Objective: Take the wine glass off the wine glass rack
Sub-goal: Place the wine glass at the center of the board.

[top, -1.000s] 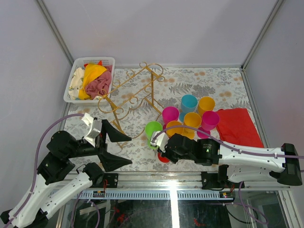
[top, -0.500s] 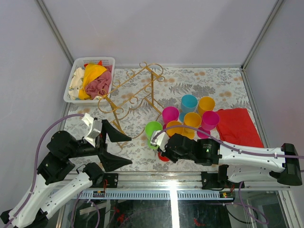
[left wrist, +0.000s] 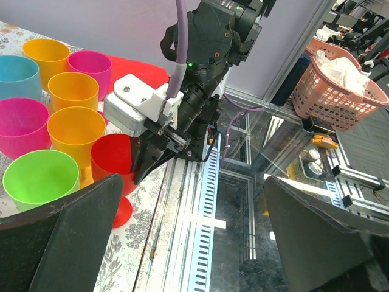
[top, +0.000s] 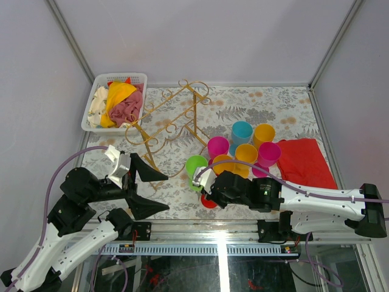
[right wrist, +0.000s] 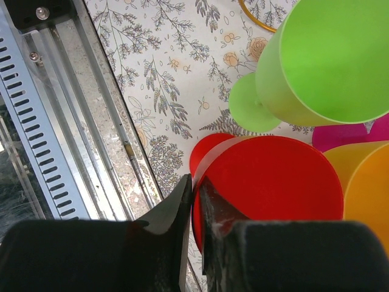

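Right wrist: red wine glass (right wrist: 273, 176) upright, mouth up, right tool (right wrist: 194, 186) pinching rim

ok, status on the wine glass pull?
Left claw open, hovering near-left. Right claw shut on red wine glass rim. Glass upright on table, clear of rack. Green glass tight alongside.

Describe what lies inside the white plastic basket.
Crumpled fabric fills the white plastic basket: a yellow cloth, a dusty pink cloth, a cream cloth. Its floor beneath them is covered.
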Controlling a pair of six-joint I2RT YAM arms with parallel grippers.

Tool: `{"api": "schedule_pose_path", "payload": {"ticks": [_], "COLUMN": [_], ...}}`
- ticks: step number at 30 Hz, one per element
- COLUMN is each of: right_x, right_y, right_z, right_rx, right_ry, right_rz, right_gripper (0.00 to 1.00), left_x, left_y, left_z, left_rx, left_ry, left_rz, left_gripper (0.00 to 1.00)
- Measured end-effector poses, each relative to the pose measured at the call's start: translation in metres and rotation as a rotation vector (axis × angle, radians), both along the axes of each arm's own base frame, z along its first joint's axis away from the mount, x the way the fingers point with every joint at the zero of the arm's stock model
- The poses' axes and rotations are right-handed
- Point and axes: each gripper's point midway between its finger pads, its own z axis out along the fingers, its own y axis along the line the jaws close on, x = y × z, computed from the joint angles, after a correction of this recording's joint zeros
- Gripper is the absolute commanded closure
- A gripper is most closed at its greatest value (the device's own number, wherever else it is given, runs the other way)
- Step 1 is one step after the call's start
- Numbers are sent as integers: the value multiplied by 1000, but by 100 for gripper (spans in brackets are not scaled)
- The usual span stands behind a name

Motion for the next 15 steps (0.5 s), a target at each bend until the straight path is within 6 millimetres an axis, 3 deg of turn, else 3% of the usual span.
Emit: {"api": "schedule_pose_path", "payload": {"ticks": [8,15], "right_x": [6,12], "right_y": [0,-1], "right_z": [3,23], "right_rx": [7,78], "right_ry": [-24,-59], "right_rz": [-29,-54], "right_gripper": [72,69], "left_x": [-1,2], "left_y": [1,1], "left_z": [3,25], "left_rx": [0,-16], "left_ry": [-8,-44], "left_rz": [0,11], "left_gripper": [0,0]}}
